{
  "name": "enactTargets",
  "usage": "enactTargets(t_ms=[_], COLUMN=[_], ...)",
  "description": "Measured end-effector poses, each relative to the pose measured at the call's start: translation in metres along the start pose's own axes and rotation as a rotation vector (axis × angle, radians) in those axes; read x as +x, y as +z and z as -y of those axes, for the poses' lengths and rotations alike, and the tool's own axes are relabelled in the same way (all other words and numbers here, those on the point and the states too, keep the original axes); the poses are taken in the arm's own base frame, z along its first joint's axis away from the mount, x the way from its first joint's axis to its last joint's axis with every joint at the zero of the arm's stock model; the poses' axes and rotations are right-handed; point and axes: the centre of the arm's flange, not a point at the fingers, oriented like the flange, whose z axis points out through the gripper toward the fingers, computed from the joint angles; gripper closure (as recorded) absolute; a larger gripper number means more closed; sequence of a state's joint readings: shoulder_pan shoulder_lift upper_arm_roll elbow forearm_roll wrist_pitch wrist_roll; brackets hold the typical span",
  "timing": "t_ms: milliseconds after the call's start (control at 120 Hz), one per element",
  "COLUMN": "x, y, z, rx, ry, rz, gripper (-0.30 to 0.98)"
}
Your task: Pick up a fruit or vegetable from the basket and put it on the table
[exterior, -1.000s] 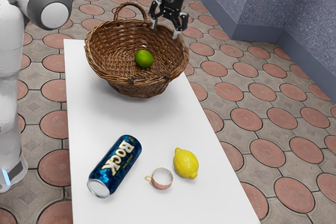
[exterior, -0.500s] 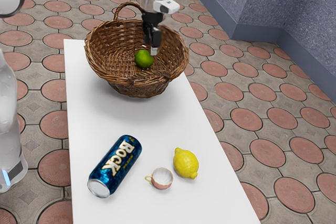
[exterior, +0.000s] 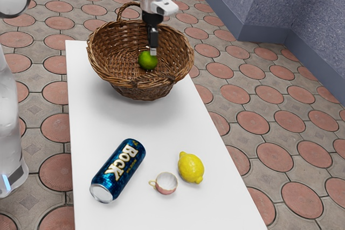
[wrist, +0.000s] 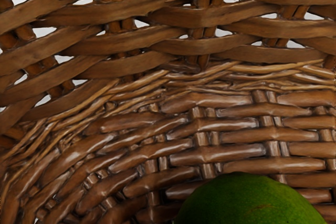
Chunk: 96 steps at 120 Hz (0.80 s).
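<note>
Lime lies in the wicker basket at the upper middle of the exterior frame; my gripper reaches down over its upper-right edge. Whether my jaws are spread or closed on it, I cannot tell. In the wrist view, the lime's rounded green top sits close under my hand, against the woven cane.

Speckled grey-blue walls with plain skirting border a reddish, disc-patterned floor.
</note>
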State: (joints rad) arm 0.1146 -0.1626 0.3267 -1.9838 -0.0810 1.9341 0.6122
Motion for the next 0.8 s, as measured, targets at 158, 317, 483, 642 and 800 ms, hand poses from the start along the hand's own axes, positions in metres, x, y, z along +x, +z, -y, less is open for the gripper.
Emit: enactTargets(t_ms=[158,317,483,642,800], x=[0.006,0.018,0.032,0.037,0.020], y=[-0.003,0.003,0.010,0.007,-0.008], z=[-0.005,-0.014,-0.025,-0.033,-0.040], rx=[0.011,0.018,0.018,0.018,0.012], ry=[0.066,0.129,0.185,0.222,0.235], rz=[-0.015,-0.022,-0.031,-0.052,-0.089], gripper=[0.00,0.00,0.00,0.00,0.00])
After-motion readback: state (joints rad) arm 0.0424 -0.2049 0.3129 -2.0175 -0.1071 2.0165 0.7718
